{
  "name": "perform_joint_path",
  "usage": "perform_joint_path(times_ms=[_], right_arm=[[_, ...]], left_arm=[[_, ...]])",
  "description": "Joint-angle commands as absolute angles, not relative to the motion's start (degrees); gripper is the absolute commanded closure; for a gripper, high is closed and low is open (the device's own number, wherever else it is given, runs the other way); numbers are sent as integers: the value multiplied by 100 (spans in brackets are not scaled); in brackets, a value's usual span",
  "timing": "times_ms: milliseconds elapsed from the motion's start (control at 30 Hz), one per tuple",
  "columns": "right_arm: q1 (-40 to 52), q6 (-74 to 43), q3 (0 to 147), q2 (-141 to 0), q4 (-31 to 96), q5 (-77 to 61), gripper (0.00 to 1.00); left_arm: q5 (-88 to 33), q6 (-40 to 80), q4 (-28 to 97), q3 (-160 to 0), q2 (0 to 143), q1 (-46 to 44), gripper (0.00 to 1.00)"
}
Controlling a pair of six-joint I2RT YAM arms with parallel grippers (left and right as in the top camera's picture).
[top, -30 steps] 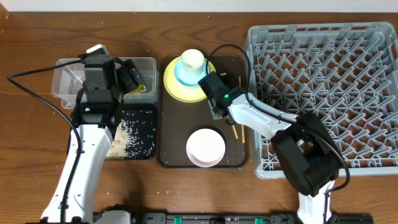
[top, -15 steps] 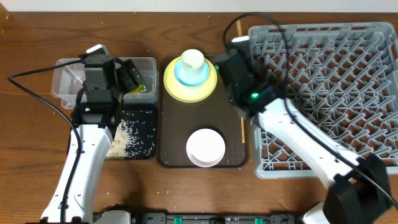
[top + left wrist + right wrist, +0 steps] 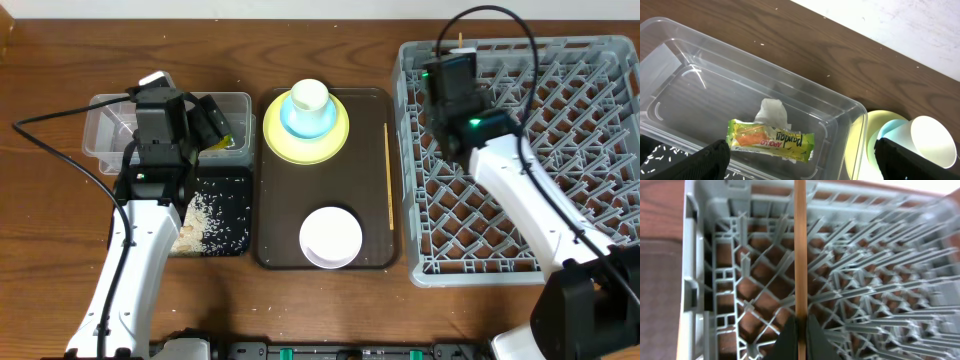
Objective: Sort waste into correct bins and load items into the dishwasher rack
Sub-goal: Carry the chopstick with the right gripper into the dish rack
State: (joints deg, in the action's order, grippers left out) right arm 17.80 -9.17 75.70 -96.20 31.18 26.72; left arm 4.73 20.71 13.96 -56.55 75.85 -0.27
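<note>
Two bins stand near the counter's left edge: the clear tub [image 3: 100,120] toward the far side, the black tray [image 3: 238,200] just nearer, carrying the rice grains [image 3: 205,225]. The left hand [image 3: 208,122] hangs over the tub, fingers [image 3: 715,160] spread wide with nothing between them; judged idle, parked above the dry-waste bin. Only the left wrist view shows the tub's contents, the crumpled tissue [image 3: 772,111] touching the snack wrapper [image 3: 771,141] on its floor; overhead, the arm covers most of them. At mid-counter the brown serving tray [image 3: 375,250] holds the yellow plate [image 3: 338,140], the blue bowl [image 3: 290,122] on it topped by the white cup [image 3: 309,96], the white bowl [image 3: 331,237] toward the near edge, and one chopstick [image 3: 389,175] along the tray's right rim. Toward the right edge, the right hand [image 3: 800,330] is clamped on the other chopstick [image 3: 800,245] above the dishwasher rack [image 3: 610,130], at the rack corner nearest the far edge and the tray. The right wrist view confirms the grip, the stick running lengthwise between closed fingers over the pegs [image 3: 875,295], probably held so to drop between peg rows; overhead shows only its tip.
</note>
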Motion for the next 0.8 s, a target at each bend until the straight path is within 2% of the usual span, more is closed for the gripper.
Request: perform_joint_path(times_ms=[0, 167, 767], right_arm=[[1496, -561, 7603, -9695, 3129, 1535, 99], [1236, -550, 7603, -9741, 3135, 1426, 99], [1229, -753, 7596, -9751, 3275, 1149, 99]], left_arm=[[541, 2016, 1406, -5760, 7561, -16, 5], [543, 2016, 1406, -5760, 7561, -16, 5], [543, 2016, 1406, -5760, 7561, -16, 5]])
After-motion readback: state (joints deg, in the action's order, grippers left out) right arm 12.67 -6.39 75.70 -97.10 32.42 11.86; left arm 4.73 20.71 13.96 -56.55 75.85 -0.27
